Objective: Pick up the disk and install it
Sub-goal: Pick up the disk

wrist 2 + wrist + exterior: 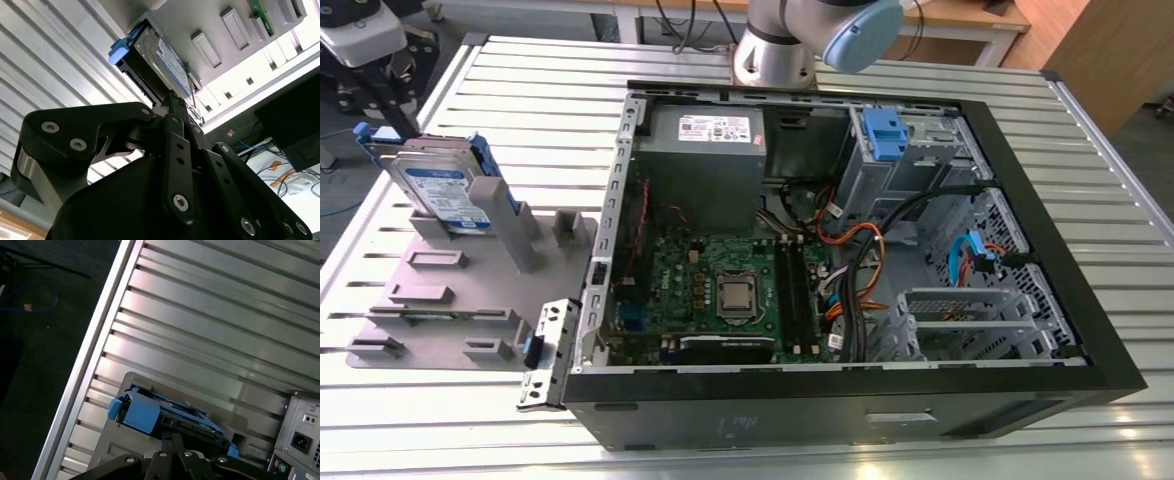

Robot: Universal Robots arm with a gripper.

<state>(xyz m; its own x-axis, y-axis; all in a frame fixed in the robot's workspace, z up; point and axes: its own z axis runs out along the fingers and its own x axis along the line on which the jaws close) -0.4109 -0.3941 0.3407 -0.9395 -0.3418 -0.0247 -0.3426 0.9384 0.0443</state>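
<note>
Ribbed aluminium slats form the tabletop (534, 90), which carries an open black computer case (1067, 300) across the middle and right of the exterior view. Inside the case lie a green motherboard (720, 290), a grey power supply (707, 150) with a white sticker, and, toward the upper right, an upright grey bay (907, 160) topped by a blue plastic tab (886, 130).

At the left of that view a flat grey fixture (454, 290) with raised blocks rests on the slats, apart from the case. The disk (440, 185) stands on edge in the fixture's upper left part, tilted back, its blue-and-white label facing outward and its blue carrier frame running around its edges.

The claw (376, 110) hangs in the upper left corner of the exterior view, right at the disk's upper edge. In both wrist views the claw (173, 97) (170, 437) reaches the disk (167, 60) (142, 412) at its blue-framed end. Whether the claw is wide, narrow or clamped on the disk I cannot tell.

The arm's (787, 45) grey and pale-blue joint shows at the top centre.
</note>
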